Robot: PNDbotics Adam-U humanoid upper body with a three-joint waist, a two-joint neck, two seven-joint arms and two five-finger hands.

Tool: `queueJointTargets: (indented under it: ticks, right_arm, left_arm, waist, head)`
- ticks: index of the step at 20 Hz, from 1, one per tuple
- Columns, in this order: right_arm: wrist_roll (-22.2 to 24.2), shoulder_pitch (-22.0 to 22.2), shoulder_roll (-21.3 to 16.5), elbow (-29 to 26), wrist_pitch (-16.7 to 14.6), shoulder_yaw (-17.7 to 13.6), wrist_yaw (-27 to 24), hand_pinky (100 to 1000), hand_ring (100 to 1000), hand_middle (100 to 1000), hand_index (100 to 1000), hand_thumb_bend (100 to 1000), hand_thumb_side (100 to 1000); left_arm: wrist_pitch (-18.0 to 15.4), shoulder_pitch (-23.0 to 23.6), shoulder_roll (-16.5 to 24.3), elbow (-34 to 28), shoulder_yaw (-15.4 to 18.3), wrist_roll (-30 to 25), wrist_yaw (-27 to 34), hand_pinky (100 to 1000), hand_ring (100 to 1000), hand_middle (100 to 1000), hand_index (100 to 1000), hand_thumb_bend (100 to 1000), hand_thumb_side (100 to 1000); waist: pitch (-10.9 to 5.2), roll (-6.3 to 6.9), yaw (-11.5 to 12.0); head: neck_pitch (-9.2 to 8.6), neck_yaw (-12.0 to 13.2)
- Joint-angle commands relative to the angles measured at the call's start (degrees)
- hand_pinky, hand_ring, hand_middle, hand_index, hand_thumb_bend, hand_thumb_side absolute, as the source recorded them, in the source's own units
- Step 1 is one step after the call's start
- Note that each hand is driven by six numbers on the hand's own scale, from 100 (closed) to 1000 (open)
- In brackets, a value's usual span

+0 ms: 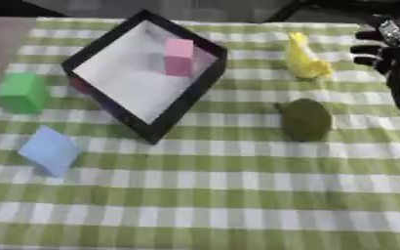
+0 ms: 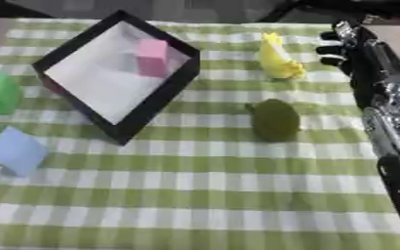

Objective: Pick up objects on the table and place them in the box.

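Note:
A black-rimmed box [image 1: 195,88] with a white floor lies askew at the upper left, and a pink block [image 1: 179,57] stands inside it. A yellow banana-like object [image 1: 304,58] lies at the upper right, with a dark green rounded object [image 1: 307,119] below it. A green cube [image 1: 20,93] and a light blue block [image 1: 50,150] sit left of the box. My right hand [image 2: 349,49] hovers just right of the yellow object with relaxed fingers pointing left, holding nothing. The left hand is out of sight.
A green-and-white checked cloth [image 1: 220,195] covers the table. A small dark red thing [image 1: 80,85] shows at the box's left outer wall. My right forearm [image 2: 391,127] runs down the right edge.

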Motion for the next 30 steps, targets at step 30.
queueJointTargets:
  ticks: [30]
  right_arm:
    - [1.0,-0.3,-2.8,0.0,0.1,0.3,0.9,795,737,739,883,100,744]
  left_arm:
    - [-7.7,-4.4,17.2,-10.8,-9.1,-45.1,11.1,818,788,818,882,516,630]
  waist:
    - [-2.04,1.91,0.8]
  head:
    - [-0.15,-0.2]
